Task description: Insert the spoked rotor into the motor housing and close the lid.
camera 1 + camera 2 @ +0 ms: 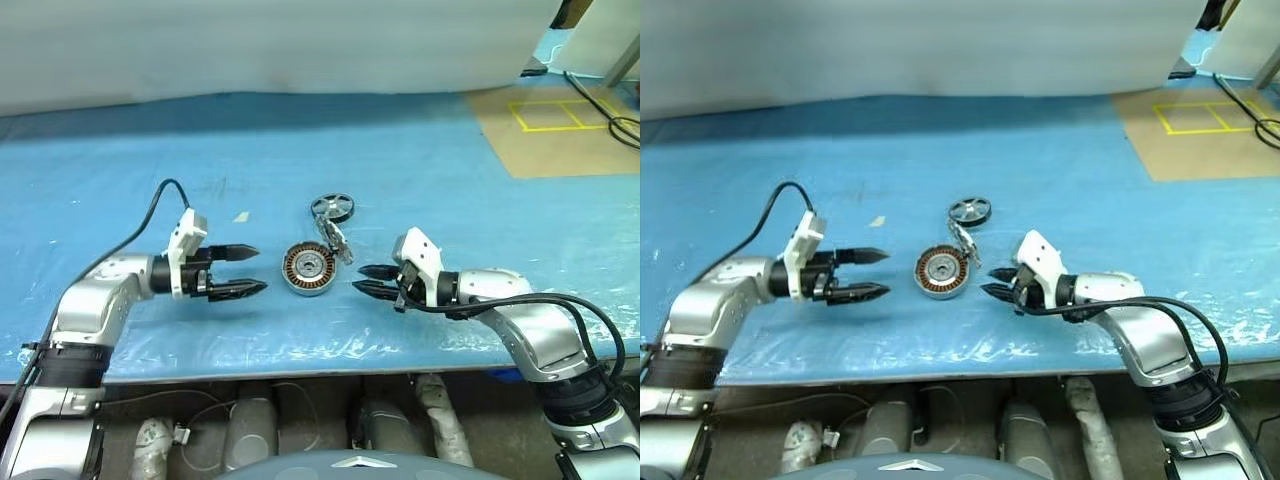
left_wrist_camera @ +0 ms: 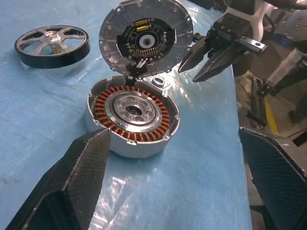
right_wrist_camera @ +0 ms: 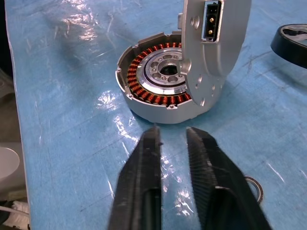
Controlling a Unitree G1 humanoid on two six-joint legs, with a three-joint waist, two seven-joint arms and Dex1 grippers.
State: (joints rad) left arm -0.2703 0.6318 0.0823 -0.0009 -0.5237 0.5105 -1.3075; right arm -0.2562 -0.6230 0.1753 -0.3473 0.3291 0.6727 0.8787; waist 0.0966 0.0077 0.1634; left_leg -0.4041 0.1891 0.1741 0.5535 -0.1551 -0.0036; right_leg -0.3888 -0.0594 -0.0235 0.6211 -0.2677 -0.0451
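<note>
The round grey metal motor housing with copper windings lies between the wide-open left gripper and the nearly closed, empty right gripper, its hinged lid upright, the black-rimmed spoked rotor just beyond.

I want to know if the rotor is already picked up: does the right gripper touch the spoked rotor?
Apart. In the left eye view the right gripper hangs beside the motor housing, while the spoked rotor lies beyond on the blue table.
</note>
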